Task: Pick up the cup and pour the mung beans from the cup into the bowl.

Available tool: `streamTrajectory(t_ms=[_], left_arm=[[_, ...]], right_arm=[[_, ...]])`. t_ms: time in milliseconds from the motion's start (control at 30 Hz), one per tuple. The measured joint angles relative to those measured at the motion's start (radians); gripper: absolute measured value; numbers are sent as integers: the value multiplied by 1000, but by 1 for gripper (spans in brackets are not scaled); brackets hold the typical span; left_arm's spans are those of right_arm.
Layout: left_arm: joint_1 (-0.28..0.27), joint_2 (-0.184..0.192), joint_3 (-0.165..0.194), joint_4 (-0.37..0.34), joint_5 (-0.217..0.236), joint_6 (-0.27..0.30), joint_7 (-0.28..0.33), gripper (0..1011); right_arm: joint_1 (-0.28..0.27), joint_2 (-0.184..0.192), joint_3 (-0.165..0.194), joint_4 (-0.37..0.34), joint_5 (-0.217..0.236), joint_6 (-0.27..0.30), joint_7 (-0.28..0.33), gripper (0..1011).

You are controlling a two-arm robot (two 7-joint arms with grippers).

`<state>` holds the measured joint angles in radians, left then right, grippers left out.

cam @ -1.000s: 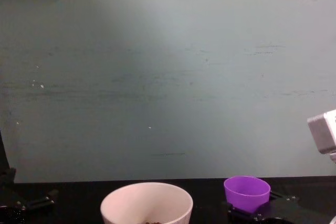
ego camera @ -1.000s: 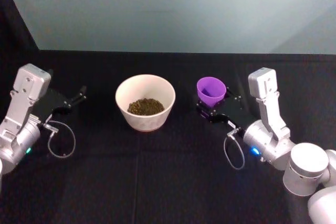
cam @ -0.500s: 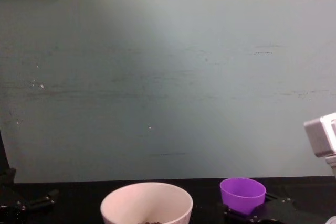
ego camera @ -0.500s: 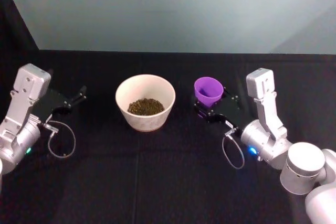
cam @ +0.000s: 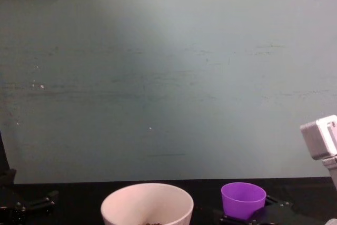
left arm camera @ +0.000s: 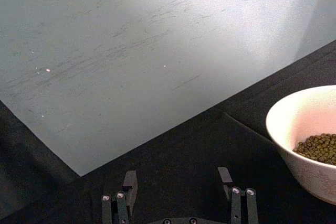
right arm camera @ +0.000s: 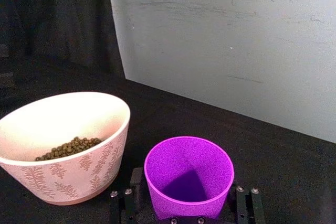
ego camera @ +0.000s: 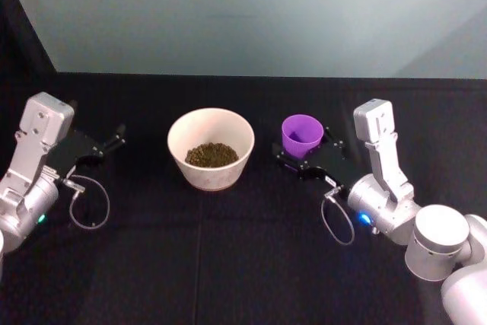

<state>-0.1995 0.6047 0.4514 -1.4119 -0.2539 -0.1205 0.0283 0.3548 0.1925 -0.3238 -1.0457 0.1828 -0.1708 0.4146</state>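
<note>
From the head view, the cup [ego camera: 302, 133] stands upright just right of the bowl [ego camera: 211, 148], released between the right gripper's open fingers, while the left gripper [ego camera: 106, 142] sits spread and idle well left of the bowl. The right wrist view shows the cup empty and the mung beans [right arm camera: 68, 147] lying in the bowl beside it.

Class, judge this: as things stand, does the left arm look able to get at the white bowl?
Probably yes. The left gripper sits open on the bowl's left side, with bare black table between them; the cup and right gripper lie on the far side.
</note>
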Motion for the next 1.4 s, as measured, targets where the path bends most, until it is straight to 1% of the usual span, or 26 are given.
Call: streamTrajectory(t_ms=[133, 333, 433, 567, 600, 633, 667, 767, 800, 833, 900, 967, 1000, 1033, 1133, 1167, 1200, 1233, 1333, 1367, 1400], left_arm=[[0, 0, 0, 0, 0, 0, 0, 1000], [0, 0, 0, 0, 0, 0, 0, 1000], [0, 0, 0, 0, 0, 0, 0, 1000], [0, 0, 0, 0, 0, 0, 0, 1000], [0, 0, 0, 0, 0, 0, 0, 1000], [0, 0, 0, 0, 0, 0, 0, 1000], [0, 0, 0, 0, 0, 0, 0, 1000], [0, 0, 0, 0, 0, 0, 0, 1000], [0, 0, 0, 0, 0, 0, 0, 1000], [0, 0, 0, 0, 0, 0, 0, 1000], [0, 0, 0, 0, 0, 0, 0, 1000], [0, 0, 0, 0, 0, 0, 0, 1000], [0, 0, 0, 0, 0, 0, 0, 1000], [0, 0, 0, 0, 0, 0, 0, 1000], [0, 0, 0, 0, 0, 0, 0, 1000], [0, 0, 0, 0, 0, 0, 0, 1000], [0, 0, 0, 0, 0, 0, 0, 1000], [0, 0, 0, 0, 0, 0, 0, 1000], [0, 0, 0, 0, 0, 0, 0, 1000], [0, 0, 0, 0, 0, 0, 0, 1000], [0, 0, 0, 0, 0, 0, 0, 1000]], right_arm=[[-4, 3, 1, -10, 7, -2, -4, 1002], [-30, 10, 15, -52, 24, -22, -12, 1002], [-46, 15, 22, -80, 29, -47, -18, 1002], [-66, 20, 31, -110, 34, -102, -18, 1002], [-71, 20, 35, -118, 41, -128, -13, 1002], [-74, 20, 37, -120, 44, -138, -11, 1002], [-78, 18, 42, -124, 54, -162, -4, 1002], [-88, 14, 57, -132, 69, -198, -2, 1002], [-88, 14, 57, -132, 69, -198, -2, 1002], [-97, 11, 71, -142, 71, -208, -15, 1002], [-106, 13, 79, -161, 55, -205, -45, 1002], [-123, 17, 93, -193, 9, -187, -108, 1002], [-132, 17, 101, -212, -25, -172, -148, 1002], [-137, 17, 107, -221, -40, -162, -171, 1002], [-152, 10, 129, -239, -75, -125, -234, 1002], [-157, 5, 141, -244, -89, -104, -264, 1002], [-160, 2, 146, -247, -97, -93, -278, 1002], [-163, -1, 156, -252, -116, -68, -307, 1002], [-165, -8, 167, -253, -133, -34, -335, 1002], [-164, -13, 175, -249, -137, -9, -345, 1002], [-164, -15, 179, -246, -138, 3, -348, 1002]])
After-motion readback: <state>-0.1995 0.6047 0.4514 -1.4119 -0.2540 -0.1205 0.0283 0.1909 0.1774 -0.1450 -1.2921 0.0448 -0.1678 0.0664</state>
